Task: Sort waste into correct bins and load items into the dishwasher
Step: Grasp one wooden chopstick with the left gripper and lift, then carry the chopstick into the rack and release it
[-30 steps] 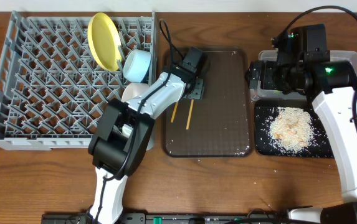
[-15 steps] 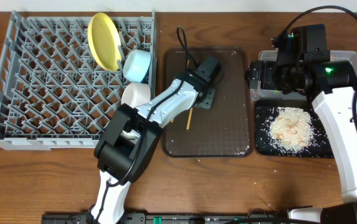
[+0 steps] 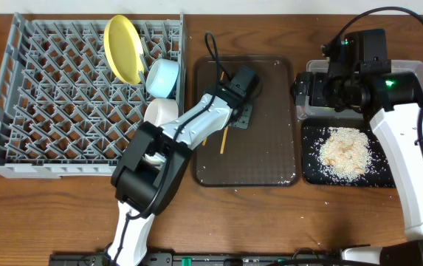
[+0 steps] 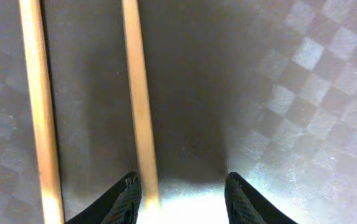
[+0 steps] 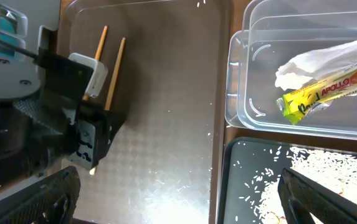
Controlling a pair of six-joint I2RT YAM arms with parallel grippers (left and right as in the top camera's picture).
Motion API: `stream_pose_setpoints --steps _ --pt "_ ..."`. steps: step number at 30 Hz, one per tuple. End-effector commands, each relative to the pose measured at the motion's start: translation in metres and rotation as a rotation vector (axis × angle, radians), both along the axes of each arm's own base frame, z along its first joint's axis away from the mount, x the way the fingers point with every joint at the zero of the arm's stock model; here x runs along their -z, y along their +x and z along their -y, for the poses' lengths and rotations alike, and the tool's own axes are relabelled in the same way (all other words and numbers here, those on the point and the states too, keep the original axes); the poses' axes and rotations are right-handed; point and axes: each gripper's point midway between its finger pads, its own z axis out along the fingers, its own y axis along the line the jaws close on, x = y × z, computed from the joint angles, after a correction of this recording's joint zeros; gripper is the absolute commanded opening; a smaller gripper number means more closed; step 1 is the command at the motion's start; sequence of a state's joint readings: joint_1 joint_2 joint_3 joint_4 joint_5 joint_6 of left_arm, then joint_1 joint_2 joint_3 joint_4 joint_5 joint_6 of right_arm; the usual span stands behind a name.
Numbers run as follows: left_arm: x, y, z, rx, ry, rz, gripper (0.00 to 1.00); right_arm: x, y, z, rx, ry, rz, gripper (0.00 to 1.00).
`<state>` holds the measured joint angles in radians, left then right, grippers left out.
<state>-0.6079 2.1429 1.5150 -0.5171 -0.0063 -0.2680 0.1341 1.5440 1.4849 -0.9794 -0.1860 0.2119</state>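
low on the right of the overhead view, the black tray (image 3: 311,174) holds a heap of rice (image 3: 344,151). just left of it on the tabletop (image 3: 49,214), the brown serving tray (image 3: 270,148) carries the two chopsticks (image 4: 138,93) lying side by side. the left gripper (image 4: 181,193) is down over them, jaws closing, one stick just inside the finger at frame left, the other outside it. higher right, the clear box (image 5: 240,74) holds the napkin (image 5: 315,62) and snack wrapper (image 5: 328,90). the right gripper (image 5: 178,205) hangs by its left edge, jaws spread, empty. upper left, the grey rack (image 3: 49,111) holds the yellow plate (image 3: 125,48) on edge, with the light blue bowl (image 3: 163,76) and white bowl (image 3: 161,112) along its right side.
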Motion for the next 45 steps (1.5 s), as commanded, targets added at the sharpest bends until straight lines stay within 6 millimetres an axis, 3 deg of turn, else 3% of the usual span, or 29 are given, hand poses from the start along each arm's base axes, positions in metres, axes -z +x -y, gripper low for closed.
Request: stream_pose_setpoints --steps 1,6,9,12,17,22,25,29,32,35,39,45 --pt "0.027 -0.008 -0.007 -0.026 0.038 -0.054 0.40 -0.002 -0.001 0.001 0.003 -0.001 0.005 0.99" --pt "0.035 -0.009 -0.007 -0.042 0.037 -0.067 0.25 -0.002 -0.001 0.001 0.004 -0.001 0.005 0.99" --pt "0.034 -0.007 -0.006 -0.041 0.033 -0.062 0.08 -0.002 -0.001 0.001 0.003 -0.001 0.005 0.99" --pt "0.026 -0.005 -0.005 -0.041 0.026 -0.052 0.08 -0.002 -0.001 0.001 0.003 -0.001 0.005 0.99" --pt "-0.018 0.001 -0.003 -0.025 -0.001 -0.002 0.08 -0.002 -0.001 0.001 0.004 -0.001 0.005 0.99" --pt "-0.094 0.000 -0.011 0.052 -0.032 0.110 0.07 -0.002 -0.001 0.001 0.003 -0.001 0.005 0.99" --pt "-0.144 -0.003 -0.031 0.085 -0.030 0.192 0.08 -0.002 -0.001 0.001 0.003 -0.001 0.005 0.99" --pt "-0.199 0.000 -0.094 -0.012 0.096 0.322 0.08 -0.002 -0.001 0.001 0.003 -0.001 0.005 0.99" --pt "-0.219 0.001 -0.147 -0.111 0.219 0.366 0.08 -0.002 -0.001 0.001 0.004 -0.001 0.005 0.99" --pt "-0.215 0.003 -0.188 -0.149 0.308 0.327 0.08 -0.002 -0.001 0.001 0.003 -0.001 0.005 0.99" --pt "-0.187 0.006 -0.233 -0.221 0.362 0.235 0.08 -0.002 -0.001 0.001 0.003 -0.001 0.005 0.99" --pt "-0.143 0.011 -0.277 -0.296 0.410 0.105 0.08 -0.002 -0.001 0.001 0.003 -0.001 0.005 0.99"
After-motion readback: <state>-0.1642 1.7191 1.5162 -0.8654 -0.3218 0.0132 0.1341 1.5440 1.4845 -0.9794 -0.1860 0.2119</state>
